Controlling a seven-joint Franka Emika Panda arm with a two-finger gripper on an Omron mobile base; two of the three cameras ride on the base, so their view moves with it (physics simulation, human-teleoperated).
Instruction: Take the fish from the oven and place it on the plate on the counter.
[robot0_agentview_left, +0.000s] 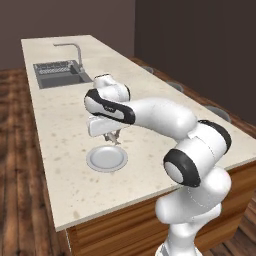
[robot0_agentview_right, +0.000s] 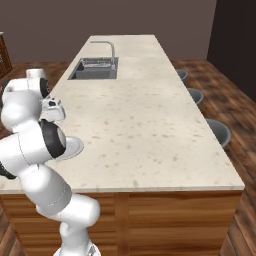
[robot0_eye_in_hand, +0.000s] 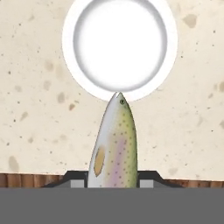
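1. The tabletop carries the plate near its front edge, within my reach.
2. My gripper hangs just above the plate's far rim, clamped on the fish, nose down, ready for lowering onto the plate.

The counter is being viewed from behind the arm, left side, looking down its length toward the sink at the far end. Same worktop's being covered from the right too, a bit further back. The plate is being looked straight down on, close up, near the worktop's front edge.
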